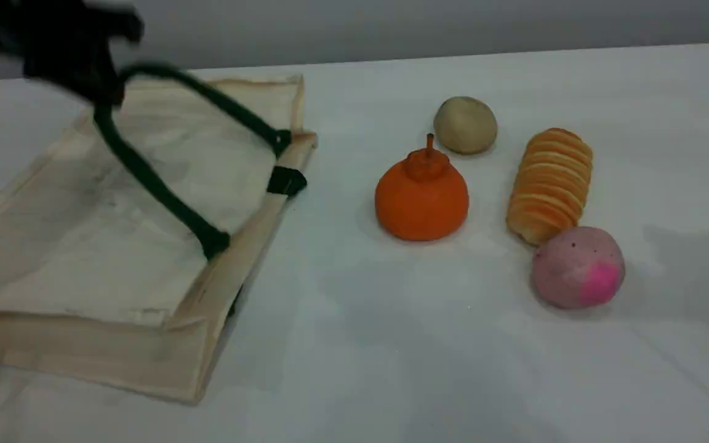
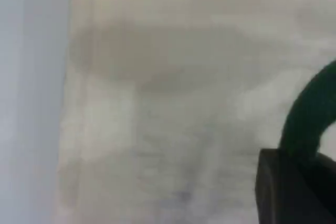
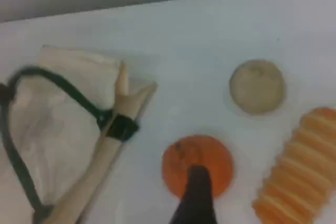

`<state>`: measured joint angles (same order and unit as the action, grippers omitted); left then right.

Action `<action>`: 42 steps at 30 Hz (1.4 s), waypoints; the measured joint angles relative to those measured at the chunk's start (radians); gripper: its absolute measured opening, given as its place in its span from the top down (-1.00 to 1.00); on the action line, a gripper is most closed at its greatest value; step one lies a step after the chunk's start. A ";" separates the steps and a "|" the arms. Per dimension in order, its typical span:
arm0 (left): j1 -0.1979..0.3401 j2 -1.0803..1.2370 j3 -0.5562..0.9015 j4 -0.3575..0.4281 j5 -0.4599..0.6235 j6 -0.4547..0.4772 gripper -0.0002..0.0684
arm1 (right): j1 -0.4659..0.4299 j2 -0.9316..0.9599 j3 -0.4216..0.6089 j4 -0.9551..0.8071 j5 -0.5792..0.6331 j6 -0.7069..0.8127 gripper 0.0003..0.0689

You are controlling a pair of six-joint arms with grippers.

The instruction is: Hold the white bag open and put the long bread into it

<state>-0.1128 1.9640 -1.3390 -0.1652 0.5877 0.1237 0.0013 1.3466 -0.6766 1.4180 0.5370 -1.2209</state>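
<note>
**Rope handle pinched, loaf on table**

My left gripper (image 1: 103, 98) is clamped on the white bag's (image 1: 84, 246) green rope handle (image 1: 145, 172), lifting it. My right gripper (image 3: 197, 203) hangs wide apart. The ridged, golden long bread (image 1: 550, 183) lies between a smooth beige bun (image 1: 465, 124) and a pink ball (image 1: 578, 266).

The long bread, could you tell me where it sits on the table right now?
In the scene view the long bread lies on the right side of the table, right of the orange pumpkin-shaped piece, with the pink ball against its near end.

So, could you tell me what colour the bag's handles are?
Dark green handles, clearest in the scene view.
</note>
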 joint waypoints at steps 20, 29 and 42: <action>-0.172 -0.356 -0.270 0.009 0.433 0.052 0.72 | 0.001 0.230 0.000 0.330 -0.017 -0.297 -0.64; -0.172 -0.492 -0.270 0.018 0.444 0.053 0.72 | 0.001 0.282 -0.015 0.328 -0.002 -0.350 -0.64; -0.172 -0.488 -0.270 0.035 0.453 0.053 0.72 | 0.073 0.425 -0.135 0.326 -0.016 -0.349 -0.64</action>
<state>-0.2844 1.4760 -1.6095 -0.1300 1.0402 0.1762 0.0742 1.7720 -0.8111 1.7439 0.5215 -1.5701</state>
